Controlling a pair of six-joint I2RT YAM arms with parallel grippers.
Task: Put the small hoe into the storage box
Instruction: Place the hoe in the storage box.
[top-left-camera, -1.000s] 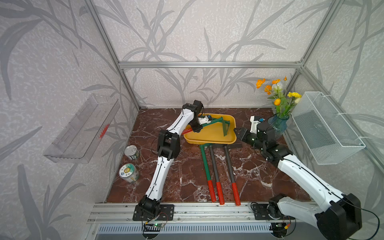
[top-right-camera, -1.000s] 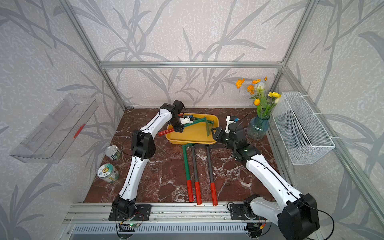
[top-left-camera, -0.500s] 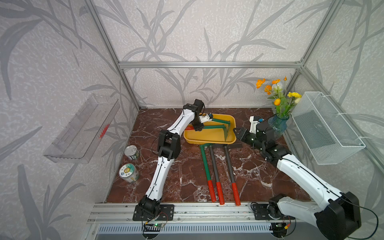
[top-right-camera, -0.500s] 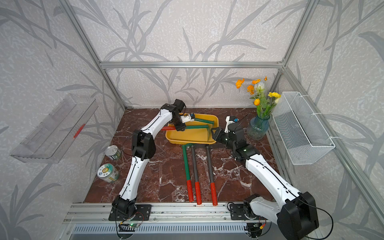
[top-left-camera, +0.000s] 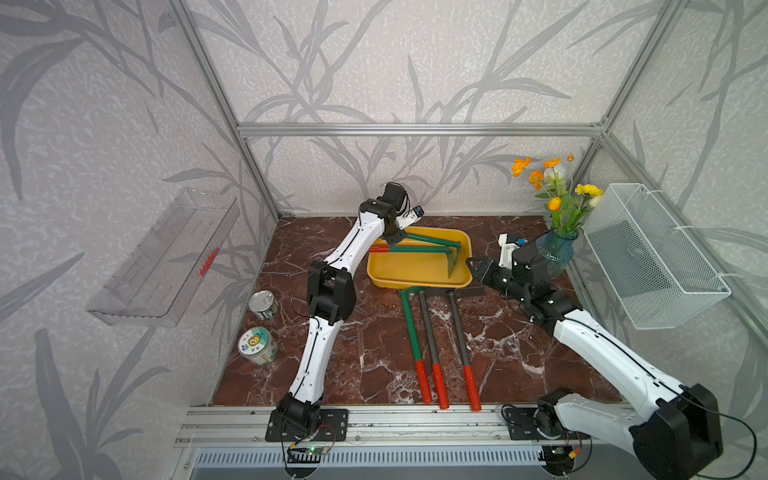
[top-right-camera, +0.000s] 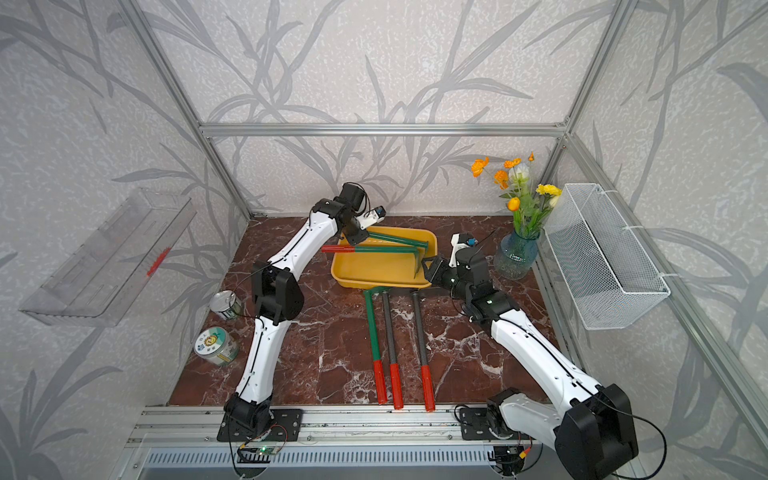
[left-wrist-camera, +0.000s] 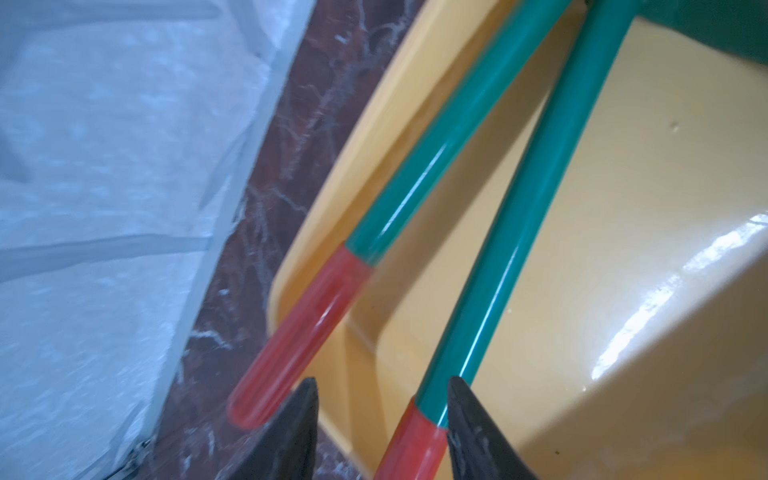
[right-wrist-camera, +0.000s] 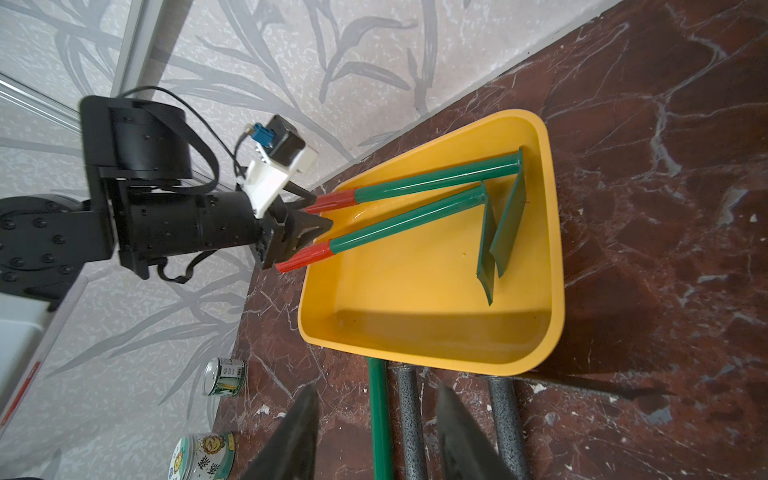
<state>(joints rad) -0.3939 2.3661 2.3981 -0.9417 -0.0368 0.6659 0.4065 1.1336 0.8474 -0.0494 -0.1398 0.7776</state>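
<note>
The small hoe (top-left-camera: 419, 249) is lying inside the storage box (top-left-camera: 415, 276) at frame centre, its red grip overhanging the left rim. The left gripper (left-wrist-camera: 382, 381) is standing parted around that grip. The right gripper (right-wrist-camera: 377, 386) is hovering half-open and empty, right of the box.

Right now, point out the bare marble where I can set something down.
Bare: the marble between the left arm and the three long handles; the patch between those handles and the right arm; the back strip behind the storage box. Crowded: around the box, and by the two cans.
</note>
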